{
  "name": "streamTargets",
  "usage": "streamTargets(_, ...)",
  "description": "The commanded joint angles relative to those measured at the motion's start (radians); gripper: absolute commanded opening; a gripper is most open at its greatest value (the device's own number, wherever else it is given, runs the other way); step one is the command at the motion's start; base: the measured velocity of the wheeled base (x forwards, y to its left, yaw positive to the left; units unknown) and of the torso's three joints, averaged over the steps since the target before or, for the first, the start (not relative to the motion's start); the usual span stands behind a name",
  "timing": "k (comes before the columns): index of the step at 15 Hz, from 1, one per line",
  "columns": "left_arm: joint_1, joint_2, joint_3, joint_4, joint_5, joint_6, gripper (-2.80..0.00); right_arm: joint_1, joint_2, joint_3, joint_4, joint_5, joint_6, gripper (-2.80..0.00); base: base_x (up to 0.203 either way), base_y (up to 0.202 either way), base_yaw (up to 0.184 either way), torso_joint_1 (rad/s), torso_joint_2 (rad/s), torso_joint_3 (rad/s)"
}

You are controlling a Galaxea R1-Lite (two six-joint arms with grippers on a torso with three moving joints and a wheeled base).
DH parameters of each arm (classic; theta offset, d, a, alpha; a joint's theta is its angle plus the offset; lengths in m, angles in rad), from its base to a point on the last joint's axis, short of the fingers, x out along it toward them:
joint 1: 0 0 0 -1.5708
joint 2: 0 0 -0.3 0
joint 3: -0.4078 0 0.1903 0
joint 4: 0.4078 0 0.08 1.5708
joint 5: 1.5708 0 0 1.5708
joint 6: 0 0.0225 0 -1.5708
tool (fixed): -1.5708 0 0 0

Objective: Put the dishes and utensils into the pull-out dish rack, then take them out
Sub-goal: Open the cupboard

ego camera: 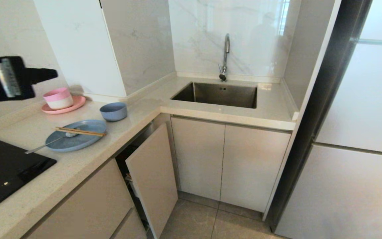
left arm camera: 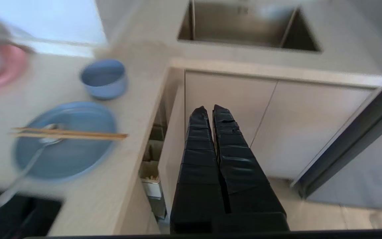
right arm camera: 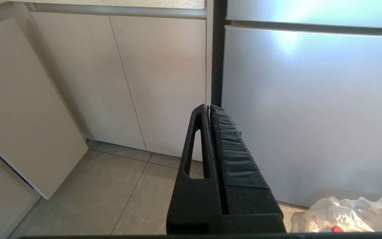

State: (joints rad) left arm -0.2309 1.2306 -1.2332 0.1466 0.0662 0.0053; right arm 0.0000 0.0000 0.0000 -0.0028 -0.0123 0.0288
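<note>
The pull-out dish rack (left arm camera: 152,172) sits under the counter, only a little way out behind its beige front panel (ego camera: 153,176), so I judge that the loading has not begun and the first step is to open it fully. On the counter above, the light-blue plate (ego camera: 78,137) carries the wooden chopsticks (ego camera: 80,131) and the silver spoon (ego camera: 50,142); the light-blue bowl (ego camera: 113,111) stands just beside it. My next move calls for bringing my left gripper (left arm camera: 209,109) down to the panel's edge and pulling it toward me. This gripper hangs in the air above the counter, its fingers pressed together, holding nothing. My right gripper (right arm camera: 209,108) is parked low before the cabinets, also pressed together and empty.
</note>
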Motion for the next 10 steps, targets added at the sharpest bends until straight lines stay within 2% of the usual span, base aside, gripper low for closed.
streamTargets(1, -0.003, 0.186, -0.042, -0.014, 0.002, 0.001, -2.80, 0.000, 0.002, 0.000, 0.000, 0.000, 0.000, -2.80, 0.000, 0.000, 0.000, 0.000, 0.00, 0.000)
streamTargets(4, 0.001, 0.359, -0.123, -0.026, 0.016, 0.009, -2.80, 0.000, 0.002, 0.000, 0.000, 0.000, 0.000, -2.80, 0.000, 0.000, 0.000, 0.000, 0.00, 0.000)
streamTargets(8, 0.037, 0.526, -0.155, -0.025, 0.038, 0.106, -2.80, 0.000, 0.002, 0.000, 0.000, 0.000, 0.000, -2.80, 0.000, 0.000, 0.000, 0.000, 0.00, 0.000)
streamTargets(10, 0.042, 0.588, -0.164, -0.016, 0.041, 0.133, -2.80, 0.000, 0.002, 0.000, 0.000, 0.000, 0.000, -2.80, 0.000, 0.000, 0.000, 0.000, 0.00, 0.000)
